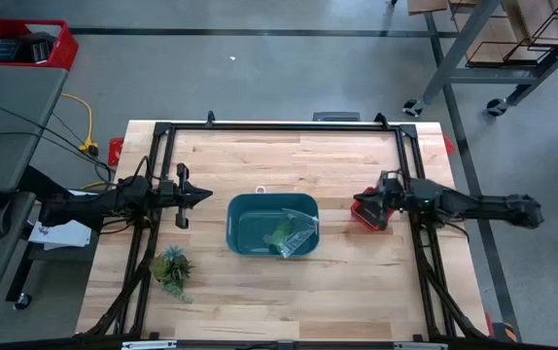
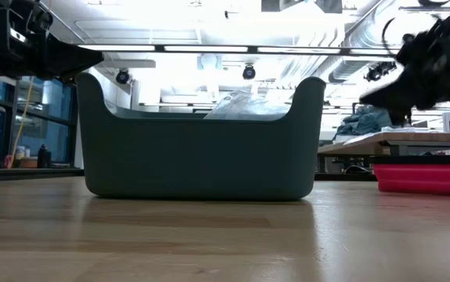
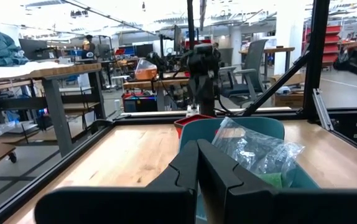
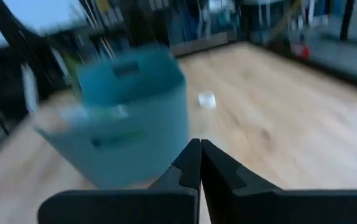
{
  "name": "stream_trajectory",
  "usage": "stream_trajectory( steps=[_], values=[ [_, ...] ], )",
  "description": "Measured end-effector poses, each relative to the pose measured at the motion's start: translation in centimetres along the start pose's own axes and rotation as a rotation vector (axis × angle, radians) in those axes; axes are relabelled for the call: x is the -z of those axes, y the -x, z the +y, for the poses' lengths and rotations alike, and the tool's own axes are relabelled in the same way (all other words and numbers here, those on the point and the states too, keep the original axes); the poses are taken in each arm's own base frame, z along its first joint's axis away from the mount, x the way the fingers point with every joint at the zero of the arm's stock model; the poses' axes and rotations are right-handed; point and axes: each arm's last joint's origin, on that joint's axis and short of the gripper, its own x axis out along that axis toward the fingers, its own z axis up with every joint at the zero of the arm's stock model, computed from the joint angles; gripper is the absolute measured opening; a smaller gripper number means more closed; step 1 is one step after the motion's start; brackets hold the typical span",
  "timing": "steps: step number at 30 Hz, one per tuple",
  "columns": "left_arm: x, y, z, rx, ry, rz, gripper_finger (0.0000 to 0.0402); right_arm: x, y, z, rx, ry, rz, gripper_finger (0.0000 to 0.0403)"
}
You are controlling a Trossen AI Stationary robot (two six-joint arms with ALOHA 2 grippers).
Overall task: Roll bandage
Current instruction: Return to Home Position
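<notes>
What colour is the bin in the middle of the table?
Teal. The bin shows best in the high view, seen from above.

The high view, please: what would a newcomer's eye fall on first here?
The teal bin at the table's centre stands out, a clear zip bag with the green bandage inside it. The left gripper and the right gripper hang shut on either side, apart from the bin; a leafy plant lies near the left arm.
</notes>
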Motion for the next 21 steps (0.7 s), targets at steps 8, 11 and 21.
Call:
stream_trajectory(
  steps=[8, 11, 21],
  values=[
    [0.0, 0.0, 0.0, 0.002, 0.0, 0.005, 0.0001, -1.7, 1.4, 0.1, -0.046, 0.041, -0.223, 0.0],
    [0.0, -0.1, 0.0, 0.001, 0.0, 0.005, 0.0001, -1.3, 1.3, 0.3, -0.066, 0.202, -0.174, 0.0],
    [0.1, -0.1, 0.0, 0.001, -0.001, 0.02, 0.0001, -1.3, 1.3, 0.4, -0.057, 0.454, -0.186, 0.0]
  ],
)
